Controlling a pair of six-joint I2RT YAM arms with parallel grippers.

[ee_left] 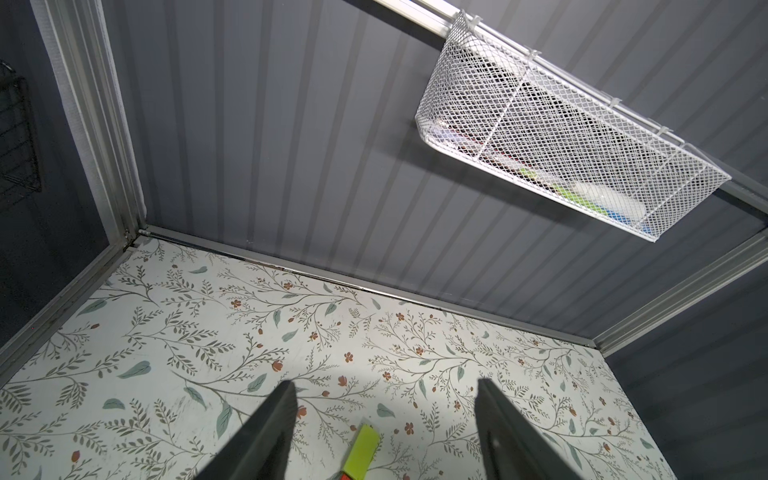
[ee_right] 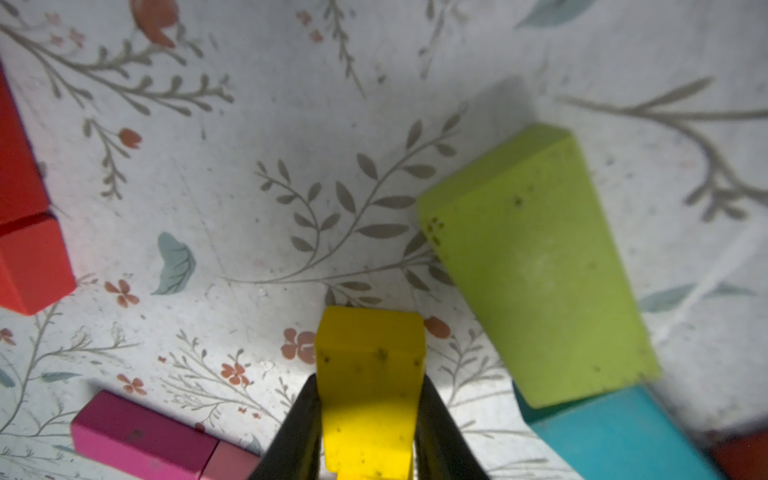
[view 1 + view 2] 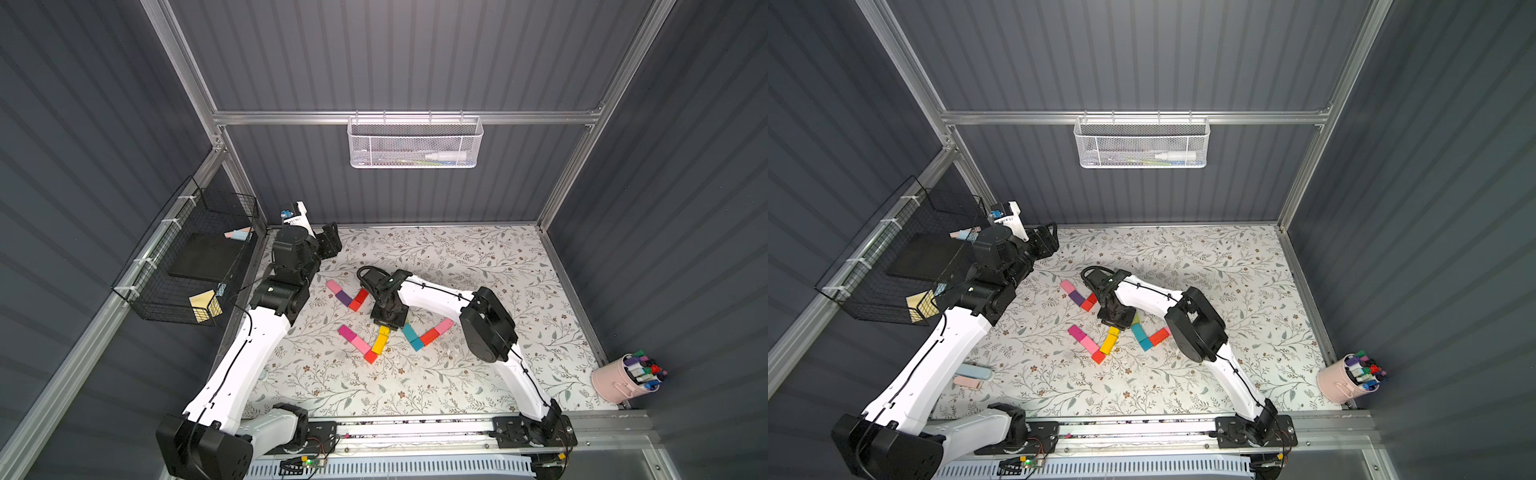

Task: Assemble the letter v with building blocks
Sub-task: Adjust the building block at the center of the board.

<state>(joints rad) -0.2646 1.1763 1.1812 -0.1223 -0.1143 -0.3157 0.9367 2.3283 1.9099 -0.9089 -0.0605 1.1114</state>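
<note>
Three V-shaped rows of building blocks lie on the floral table. The far one is pink, purple and red. The near one is magenta, pink, red and yellow. To its right lie teal, red and pink. My right gripper is shut on a yellow block at the top of the yellow arm, beside a lime block and a teal one. My left gripper stands open at the back left, with a lime block below it.
A pink cup of markers stands at the near right corner. A black wire basket hangs on the left wall and a white mesh basket on the back wall. Two pastel cases lie near the left arm's base.
</note>
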